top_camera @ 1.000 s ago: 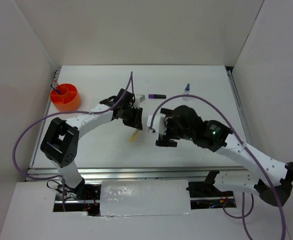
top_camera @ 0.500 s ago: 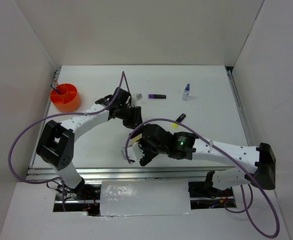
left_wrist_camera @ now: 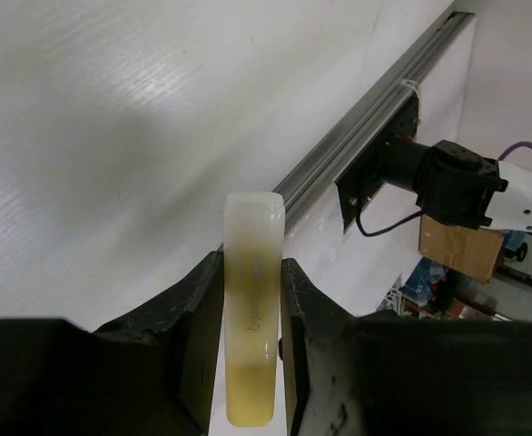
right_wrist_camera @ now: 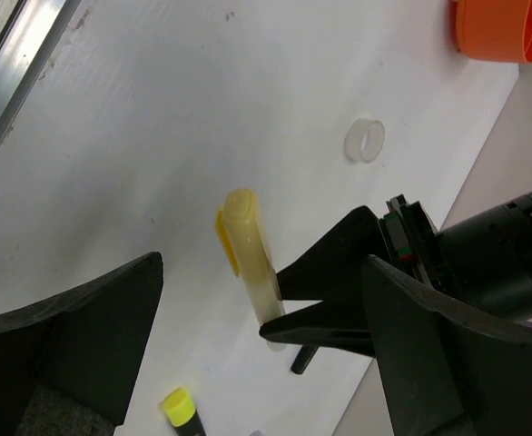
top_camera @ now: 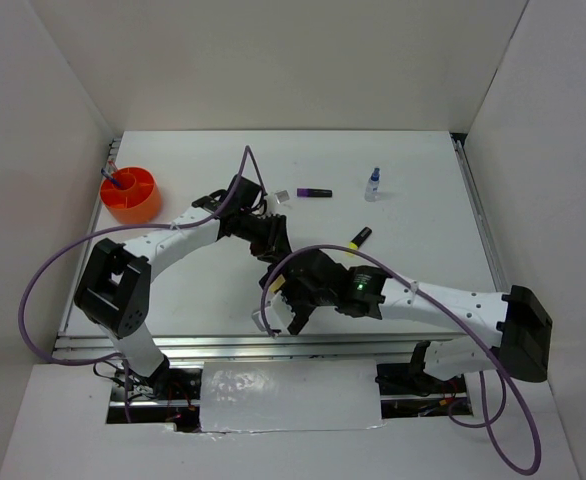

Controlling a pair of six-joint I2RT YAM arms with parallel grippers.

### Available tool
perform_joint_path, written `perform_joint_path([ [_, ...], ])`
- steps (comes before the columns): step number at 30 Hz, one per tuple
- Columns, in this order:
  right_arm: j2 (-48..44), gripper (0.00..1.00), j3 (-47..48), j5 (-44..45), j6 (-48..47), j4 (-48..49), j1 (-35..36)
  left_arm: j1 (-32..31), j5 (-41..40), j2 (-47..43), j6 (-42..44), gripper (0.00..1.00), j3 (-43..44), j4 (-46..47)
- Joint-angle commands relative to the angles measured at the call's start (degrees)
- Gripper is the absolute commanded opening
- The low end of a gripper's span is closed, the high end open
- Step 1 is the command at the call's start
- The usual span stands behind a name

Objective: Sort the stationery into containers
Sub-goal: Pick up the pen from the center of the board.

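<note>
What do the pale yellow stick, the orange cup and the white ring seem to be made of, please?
The pale yellow stick is likely translucent plastic, smooth and slightly glossy; light passes through its paler end. The orange cup looks like opaque moulded plastic, by its even colour and soft sheen. The white tape ring is translucent, perhaps plastic tape; too small to be sure.

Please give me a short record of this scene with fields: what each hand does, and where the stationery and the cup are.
left hand: shut on the pale yellow stick
right hand: open, empty, near the table's front edge
orange cup: far left corner, a thin pen in it
loose on table: purple marker, black-yellow highlighter, small bottle, white tape ring
</note>
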Motion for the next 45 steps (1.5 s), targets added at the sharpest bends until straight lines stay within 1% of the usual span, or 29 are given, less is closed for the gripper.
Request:
perform_joint_path([
  [1,0.0,0.94,-1.1,-3.9,-4.4,5.3,-1.1,0.1,4.1,-0.3,-2.0,0.03,0.7,1.5],
  [5,2.1,0.86,-0.7,-4.4,-5.2,5.7,-2.7,0.1,4.9,-1.2,-2.5,0.03,-0.6,2.3],
  [6,2.4,0.80,-0.6,-4.4,-5.4,5.9,-3.2,0.1,5.1,-1.2,-3.0,0.03,-0.8,2.5],
  [8,3.2,0.71,-0.5,-4.1,-5.8,6.2,-3.5,0.1,5.5,-1.6,-3.1,0.04,-1.2,2.6],
  [9,3.4,0.63,-0.4,-3.9,-5.9,6.4,-3.6,0.1,5.6,-1.6,-3.3,0.04,-1.4,3.0],
  [12,4.0,0.56,-0.3,-3.3,-5.8,6.4,-3.7,0.1,6.2,-1.7,-4.0,0.06,-1.9,3.6],
  [15,3.8,0.53,-0.8,-3.0,-6.2,6.2,-4.0,0.1,7.0,-1.7,-4.3,0.08,-1.8,3.9],
  [18,3.5,0.46,-1.6,-2.5,-7.1,6.2,-4.4,0.1,7.1,-1.7,-4.4,0.11,-1.9,4.4],
  [19,3.5,0.41,-1.8,-2.0,-7.2,5.9,-4.5,0.1,7.3,-1.8,-4.6,0.14,-2.0,4.5],
  [21,3.5,0.37,-1.9,-1.6,-6.9,5.7,-4.5,0.3,7.7,-2.2,-4.6,0.18,-2.2,4.9],
  [22,3.3,0.31,-2.0,-1.6,-6.9,5.4,-4.6,0.4,7.8,-2.4,-4.8,0.21,-2.3,5.3],
  [24,3.2,0.24,-2.0,-1.3,-6.6,5.0,-4.7,0.9,8.5,-2.9,-5.0,0.26,-2.8,6.0],
  [25,3.1,0.20,-2.2,-1.2,-6.5,5.0,-4.7,1.0,8.5,-3.1,-5.1,0.34,-3.0,6.3],
  [26,2.9,0.19,-2.2,-1.1,-6.3,4.9,-4.7,1.5,8.8,-3.2,-5.2,0.37,-3.0,6.5],
  [27,2.7,0.18,-2.2,-1.0,-6.1,4.9,-4.7,1.6,8.6,-3.6,-5.2,0.48,-3.4,6.7],
  [29,2.3,0.16,-2.2,-0.9,-5.9,4.9,-4.9,2.3,8.3,-4.3,-5.5,0.61,-3.8,7.4],
  [30,1.8,0.15,-2.0,-0.8,-5.6,4.7,-5.0,2.6,8.0,-5.2,-5.5,0.76,-4.4,7.4],
  [33,-0.2,0.13,-1.2,-1.1,-4.0,4.1,-5.3,4.8,6.7,-7.9,-3.8,0.94,-4.5,7.7],
  [34,-0.8,0.13,-0.9,-1.2,-3.2,3.8,-5.4,7.0,6.6,-8.7,-3.2,0.96,-4.2,7.4],
  [36,-1.8,0.11,0.7,-1.4,0.4,3.1,-5.7,10.8,7.5,-10.2,-2.2,0.97,-3.0,7.7],
  [37,-2.5,0.10,1.5,-1.5,2.4,3.0,-5.7,15.6,8.7,-10.6,-2.3,0.97,-2.9,8.5],
  [38,-2.7,0.09,2.7,-1.6,4.7,2.6,-6.4,18.4,10.1,-12.1,-3.0,0.96,-3.4,12.0],
  [39,-2.8,0.05,5.5,-2.4,10.2,1.6,-7.0,23.6,14.1,-12.8,-5.5,0.95,-4.4,14.9],
  [40,-2.6,0.02,7.0,-2.8,13.6,1.0,-7.6,26.0,16.7,-13.9,-6.7,0.94,-5.7,18.3],
  [41,-2.4,0.00,9.0,-3.4,17.3,-0.3,-9.2,28.0,19.3,-15.6,-7.6,0.91,-7.9,25.4],
  [42,-2.0,0.00,12.7,-4.8,24.9,-1.1,-10.4,31.7,26.8,-16.2,-7.4,0.90,-8.9,29.8],
  [43,-1.1,0.00,14.9,-5.7,29.1,-1.6,-11.1,32.6,30.8,-17.5,-7.4,0.89,-10.4,34.1],
  [44,-0.4,0.00,19.3,-7.2,32.8,-4.3,-13.4,33.1,33.4,-18.1,-7.5,0.85,-10.7,37.6],
  [45,0.2,0.00,21.6,-10.7,39.3,-5.7,-14.4,33.4,35.2,-18.9,-3.5,0.83,-10.4,36.0],
])
